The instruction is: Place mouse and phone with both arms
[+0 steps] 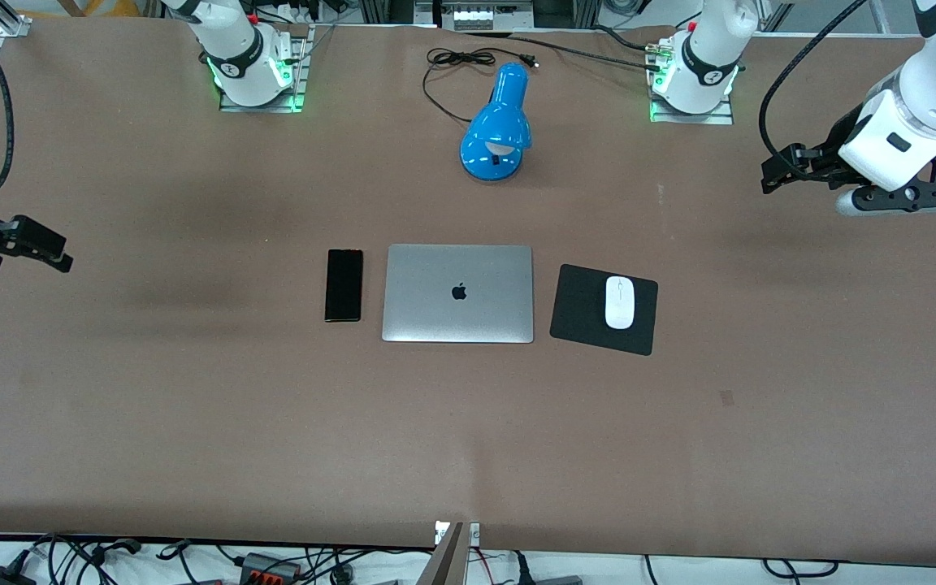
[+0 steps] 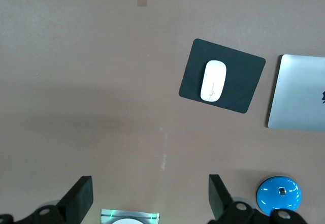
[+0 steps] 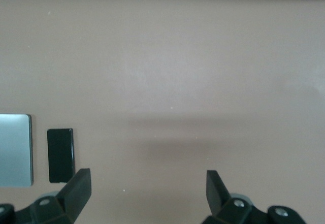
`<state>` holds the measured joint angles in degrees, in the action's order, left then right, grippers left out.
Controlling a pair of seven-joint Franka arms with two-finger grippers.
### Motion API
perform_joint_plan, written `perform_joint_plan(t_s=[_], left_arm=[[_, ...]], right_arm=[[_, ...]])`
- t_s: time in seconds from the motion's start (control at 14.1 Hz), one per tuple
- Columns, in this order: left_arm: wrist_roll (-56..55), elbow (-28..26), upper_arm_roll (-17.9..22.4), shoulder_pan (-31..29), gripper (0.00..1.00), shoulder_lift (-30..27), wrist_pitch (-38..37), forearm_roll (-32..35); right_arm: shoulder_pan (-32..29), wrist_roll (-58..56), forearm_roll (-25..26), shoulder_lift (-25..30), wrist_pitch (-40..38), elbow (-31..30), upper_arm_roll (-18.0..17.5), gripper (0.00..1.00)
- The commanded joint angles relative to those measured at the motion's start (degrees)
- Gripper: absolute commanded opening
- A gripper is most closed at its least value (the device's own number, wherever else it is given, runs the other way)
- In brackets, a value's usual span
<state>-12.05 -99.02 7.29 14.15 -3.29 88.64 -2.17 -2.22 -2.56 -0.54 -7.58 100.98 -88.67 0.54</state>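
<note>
Brown desk [image 1: 192, 422]: mouse [image 1: 620, 302] on mouse pad [image 1: 578, 313], phone [image 1: 344, 285] beside laptop [image 1: 458, 293]. Both look placed. Left tool [image 2: 148, 196] and right tool [image 3: 147, 188] spread, empty, over bare desk ends.

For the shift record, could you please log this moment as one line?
mouse: on mouse pad | phone: beside laptop | left gripper: open, empty | right gripper: open, empty

Front camera high up, facing the arms, wrist cameras looking straight down from high up, all sharing the laptop [image 1: 457, 293].
</note>
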Motion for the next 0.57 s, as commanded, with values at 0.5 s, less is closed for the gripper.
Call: perform_joint_plan(t_s=[0.5], left_arm=[[-0.6,1.2,-1.2,0.5,1.00,0.5,-0.9,0.1]], right_arm=[[-1.1,-0.6,0.2,6.2,-1.1,-7.5,-0.7,1.00]])
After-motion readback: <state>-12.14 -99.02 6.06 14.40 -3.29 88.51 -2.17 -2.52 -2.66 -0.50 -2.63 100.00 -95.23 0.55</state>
